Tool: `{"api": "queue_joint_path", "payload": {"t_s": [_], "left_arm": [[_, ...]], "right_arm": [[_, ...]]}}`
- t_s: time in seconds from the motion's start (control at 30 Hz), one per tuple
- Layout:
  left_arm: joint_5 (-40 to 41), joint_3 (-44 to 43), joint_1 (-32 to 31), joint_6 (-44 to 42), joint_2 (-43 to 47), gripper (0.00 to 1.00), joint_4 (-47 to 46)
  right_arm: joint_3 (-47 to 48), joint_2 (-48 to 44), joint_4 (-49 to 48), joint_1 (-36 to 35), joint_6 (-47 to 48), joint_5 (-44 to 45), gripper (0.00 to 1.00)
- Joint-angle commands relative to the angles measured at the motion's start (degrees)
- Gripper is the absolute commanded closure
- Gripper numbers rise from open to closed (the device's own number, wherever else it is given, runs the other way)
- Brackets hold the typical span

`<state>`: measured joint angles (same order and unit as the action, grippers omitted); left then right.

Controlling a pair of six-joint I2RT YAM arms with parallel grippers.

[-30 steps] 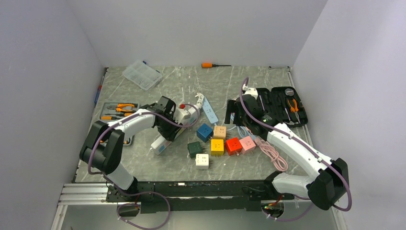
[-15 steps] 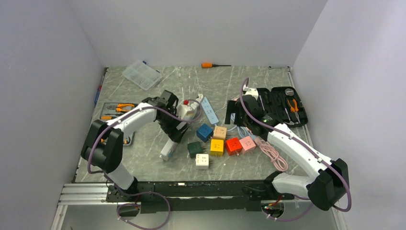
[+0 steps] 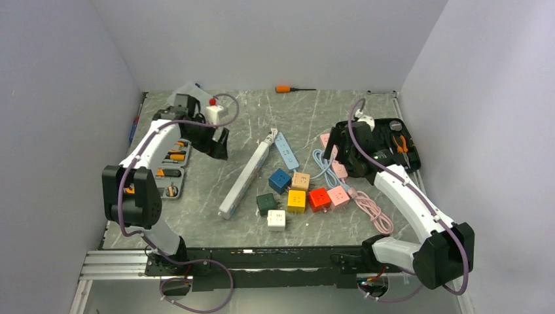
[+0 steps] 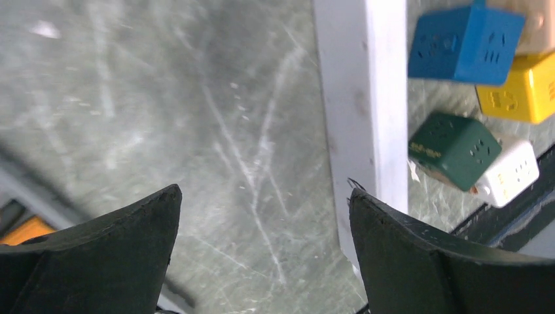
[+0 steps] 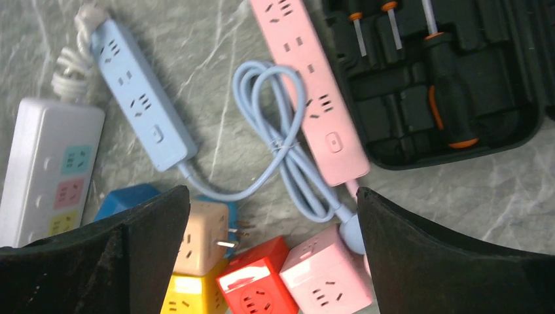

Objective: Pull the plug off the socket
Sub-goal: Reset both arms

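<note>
Both tools are spread wide and hold nothing. The white power strip (image 3: 245,180) lies loose and slantwise at the centre of the worktop (image 3: 196,209), and no plug shows in its sockets, so the pull looks done there.

The blue plug (image 5: 351,230) lies just beside the pink cube socket (image 5: 325,286). I cannot tell whether it is seated. If it is, one tool should pin the cube flat while the other draws the plug straight out along its pins, without twisting, keeping clear of the looped blue cable (image 5: 271,140).

The left arm reaches far out towards 1 o'clock, with the left tool (image 4: 265,196) angled down over bare worktop beside the strip. The right arm stretches towards 11 o'clock, and the right tool (image 5: 273,193) points down over the cables.
</note>
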<state>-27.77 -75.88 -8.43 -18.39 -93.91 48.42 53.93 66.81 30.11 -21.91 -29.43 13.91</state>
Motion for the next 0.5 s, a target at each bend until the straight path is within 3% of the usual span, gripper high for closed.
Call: {"api": "queue_joint_path", "payload": {"t_s": [0.0,0.27,0.47], "left_arm": [[-2.79,-6.37,5.81,2.5,1.39,0.01,-0.9],[-1.43,-0.06,12.26,3.97,1.94,0.01,-7.03],[-0.26,1.15,16.05,8.52,2.24,0.0,-11.23]], "right_arm": [[1.26,-1.56,-2.98,3.92,0.18,-2.1,0.0],[2.07,-0.26,0.53,6.89,-4.41,13.49,0.0],[-6.97,-3.17,-11.25,7.81,-1.38,16.0,0.0]]}}
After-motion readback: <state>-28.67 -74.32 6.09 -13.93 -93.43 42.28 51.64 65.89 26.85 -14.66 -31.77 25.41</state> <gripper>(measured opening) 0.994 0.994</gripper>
